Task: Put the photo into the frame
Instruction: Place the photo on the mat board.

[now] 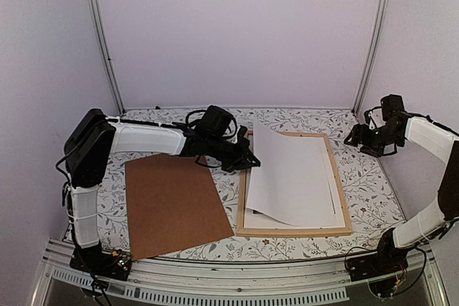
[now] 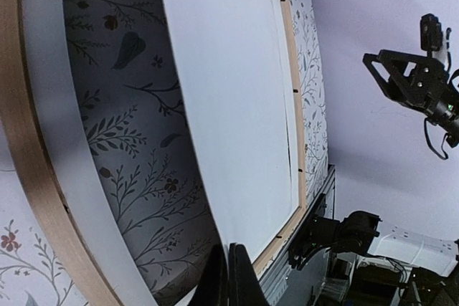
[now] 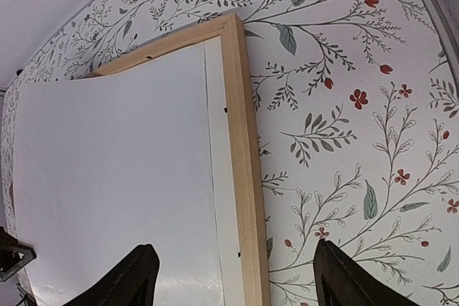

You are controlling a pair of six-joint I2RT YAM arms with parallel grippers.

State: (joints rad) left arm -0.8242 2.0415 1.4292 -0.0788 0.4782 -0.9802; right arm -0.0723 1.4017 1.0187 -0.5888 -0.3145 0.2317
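The photo [image 1: 290, 173] shows only its plain white back; it lies bowed over the light wood frame [image 1: 337, 177], right edge down inside it, left edge lifted. My left gripper [image 1: 247, 160] is shut on that lifted left edge. In the left wrist view the jaws [image 2: 228, 277] pinch the photo's edge [image 2: 229, 105], with the frame bar [image 2: 21, 141] and the white mat [image 2: 64, 177] beneath. My right gripper [image 1: 358, 137] is open and empty, raised above the frame's right side. In the right wrist view its fingers [image 3: 136, 277] straddle the frame bar [image 3: 240, 163] and the photo [image 3: 107, 191].
The brown backing board [image 1: 172, 202] lies flat left of the frame, under my left forearm. The floral cloth [image 1: 366, 184] covers the table. Metal posts [image 1: 104, 41] and white walls stand at the back corners.
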